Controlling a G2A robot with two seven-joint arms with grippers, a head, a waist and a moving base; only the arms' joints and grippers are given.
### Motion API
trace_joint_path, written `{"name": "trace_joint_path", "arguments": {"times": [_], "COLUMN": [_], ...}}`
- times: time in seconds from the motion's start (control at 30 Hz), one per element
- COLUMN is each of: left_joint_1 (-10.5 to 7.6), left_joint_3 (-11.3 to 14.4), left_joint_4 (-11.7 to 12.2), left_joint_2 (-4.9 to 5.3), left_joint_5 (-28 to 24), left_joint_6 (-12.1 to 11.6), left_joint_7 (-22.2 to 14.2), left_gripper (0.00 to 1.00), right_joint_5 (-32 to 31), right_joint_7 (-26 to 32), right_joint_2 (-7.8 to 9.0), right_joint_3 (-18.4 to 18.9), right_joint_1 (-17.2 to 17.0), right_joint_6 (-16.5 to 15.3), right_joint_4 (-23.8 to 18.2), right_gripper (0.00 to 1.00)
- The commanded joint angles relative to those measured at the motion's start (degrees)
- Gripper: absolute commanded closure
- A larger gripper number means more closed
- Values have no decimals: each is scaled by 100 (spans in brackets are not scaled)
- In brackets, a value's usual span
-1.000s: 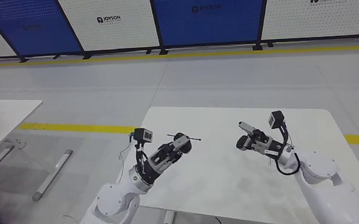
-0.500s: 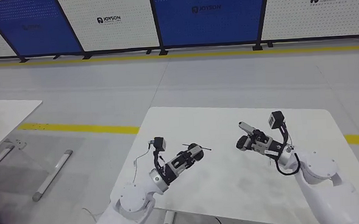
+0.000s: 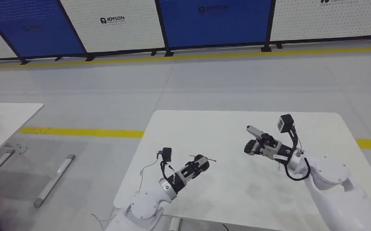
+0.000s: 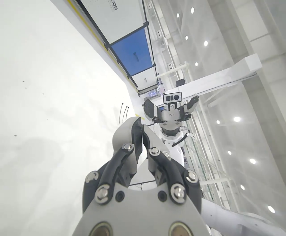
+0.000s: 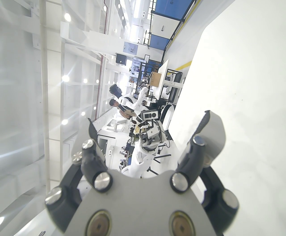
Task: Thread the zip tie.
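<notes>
My left gripper [image 3: 202, 162] is over the front left part of the white table [image 3: 240, 194], shut on a thin black zip tie [image 3: 211, 158] whose end sticks out past the fingers toward the right. In the left wrist view the left gripper [image 4: 141, 121] has its pads pressed together. My right gripper [image 3: 256, 141] hangs over the right half of the table, open and empty, facing the left one across a gap. Its two fingers [image 5: 210, 121] stand wide apart around the right gripper's middle [image 5: 152, 125].
Three spare black zip ties [image 4: 124, 111] lie side by side on the table beyond the left gripper. The table's left edge and front edge are close to the left arm. A second white table [image 3: 9, 118] stands off to the left.
My left arm has moved right and toward the table's front edge with the zip tie still held. The right arm has kept still.
</notes>
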Motion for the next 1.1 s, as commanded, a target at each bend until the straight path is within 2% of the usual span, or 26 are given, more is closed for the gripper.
{"name": "trace_joint_path", "arguments": {"times": [0.0, 0.07, 0.17, 0.27, 0.43, 0.53, 0.63, 0.7, 0.8, 0.9, 1.07], "left_joint_1": [0, -23, -23, 65, 324, 464, 550, 563, 513, 406, 251], "left_joint_3": [0, 32, 62, -7, -203, -300, -354, -378, -354, -263, -102], "left_joint_4": [0, -21, -193, -558, -1390, -1793, -2023, -2065, -1946, -1720, -1330], "left_joint_2": [0, -6, -10, 4, 38, 49, 54, 58, 57, 47, 27], "left_joint_5": [-1, -13, -137, -268, -363, -396, -460, -411, -263, -125, 255], "left_joint_6": [-1, 14, -102, -264, -500, -544, -507, -483, -352, -222, -160], "left_joint_7": [0, 40, 11, -20, 15, 128, 204, 234, 289, 359, 563], "left_gripper": [100, 100, 100, 100, 100, 100, 100, 100, 100, 100, 100], "right_joint_5": [0, 0, 0, 0, 0, 0, 0, 0, 0, 0, 0], "right_joint_7": [0, 0, 0, 0, 0, 0, 0, 0, 0, 0, 0], "right_joint_2": [0, 0, 0, 0, 0, 0, 0, 0, 0, 0, 0], "right_joint_3": [0, 0, 0, 0, 0, 0, 0, 0, 0, 0, 0], "right_joint_1": [0, 0, 0, 0, 0, 0, 0, 0, 0, 0, 0], "right_joint_6": [0, 0, 0, 0, 0, 0, 0, 0, 0, 0, 0], "right_joint_4": [0, 0, 0, 0, 0, 0, 0, 0, 0, 0, 0], "right_gripper": [0, 0, 0, 0, 0, 0, 0, 0, 0, 0, 0]}}
